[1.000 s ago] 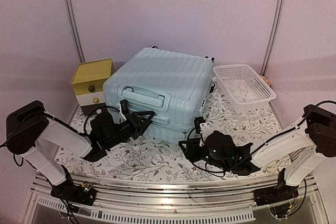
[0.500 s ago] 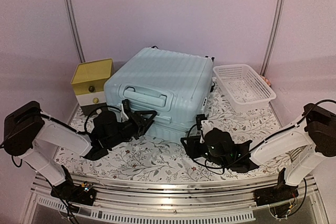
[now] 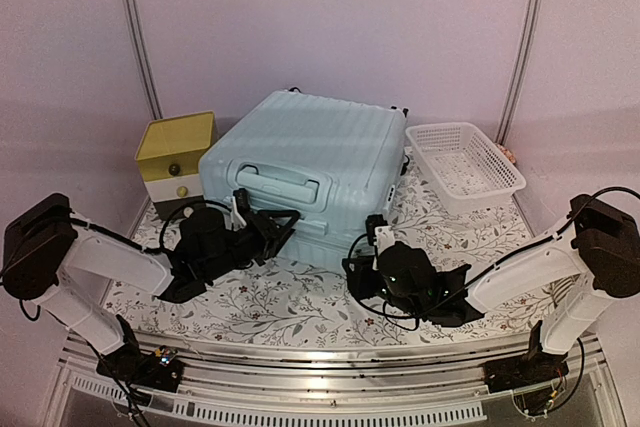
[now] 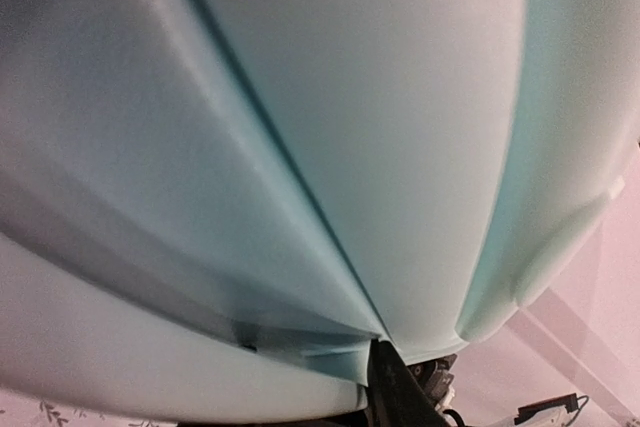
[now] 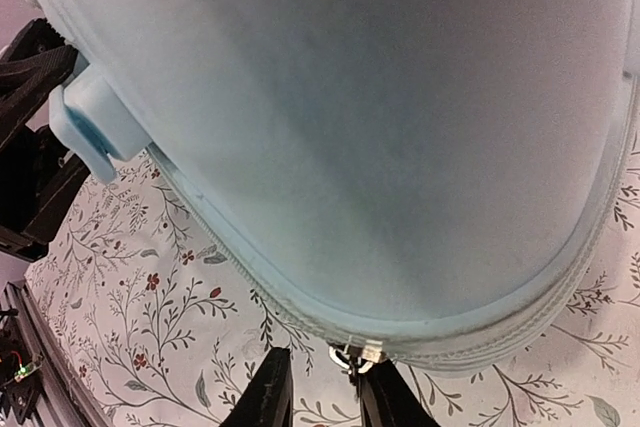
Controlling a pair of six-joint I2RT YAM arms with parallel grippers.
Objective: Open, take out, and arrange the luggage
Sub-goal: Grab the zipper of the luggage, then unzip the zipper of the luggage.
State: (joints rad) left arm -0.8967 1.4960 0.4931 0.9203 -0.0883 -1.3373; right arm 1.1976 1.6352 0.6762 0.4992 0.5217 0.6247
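The pale mint-blue luggage [image 3: 300, 162] lies flat in the middle of the table, its moulded handle [image 3: 283, 183] facing the arms. My left gripper [image 3: 278, 230] grips the tab on the front side below that handle. In the left wrist view the shell [image 4: 300, 127] fills the frame. One dark finger [image 4: 400, 392] touches the seam; the other is hidden. My right gripper [image 5: 325, 392] sits at the front right corner, its jaws apart. The metal zipper pull [image 5: 355, 355] rests against the inner face of the right finger [image 5: 385, 402].
A small yellow-topped drawer box [image 3: 175, 157] stands left of the luggage, and a white lattice basket [image 3: 465, 162] stands to its right. The floral tablecloth [image 3: 300, 302] runs to a metal rail at the near edge. The left arm [image 5: 30, 147] shows at the right wrist view's left edge.
My right gripper has slid slightly closer to the luggage's front corner, and its jaws have narrowed around the zipper pull. The left arm has barely moved.
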